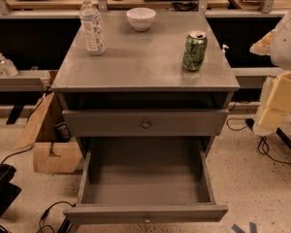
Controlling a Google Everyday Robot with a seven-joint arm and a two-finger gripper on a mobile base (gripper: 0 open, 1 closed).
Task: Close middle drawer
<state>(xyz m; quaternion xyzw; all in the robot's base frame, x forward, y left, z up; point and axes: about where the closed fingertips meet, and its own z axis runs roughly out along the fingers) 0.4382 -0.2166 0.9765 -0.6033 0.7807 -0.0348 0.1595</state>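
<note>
The grey cabinet (145, 74) stands in the middle of the camera view. The middle drawer (145, 212) is pulled far out towards me; its shallow box is empty and its small round knob (146, 221) shows at the bottom edge. Above it the top drawer (111, 123), with a taller front and a bigger knob (146, 124), stands out a little from the cabinet. The lowest drawer is hidden under the open one. My gripper (274, 106), cream and white, hangs at the right edge, to the right of the cabinet and apart from it, higher than the cabinet top.
On the cabinet top stand a clear water bottle (92, 25) at the left, a white bowl (140, 18) at the back and a green can (194, 51) at the right. A cardboard box (51, 140) sits on the floor to the left. Cables (266, 147) lie on the floor.
</note>
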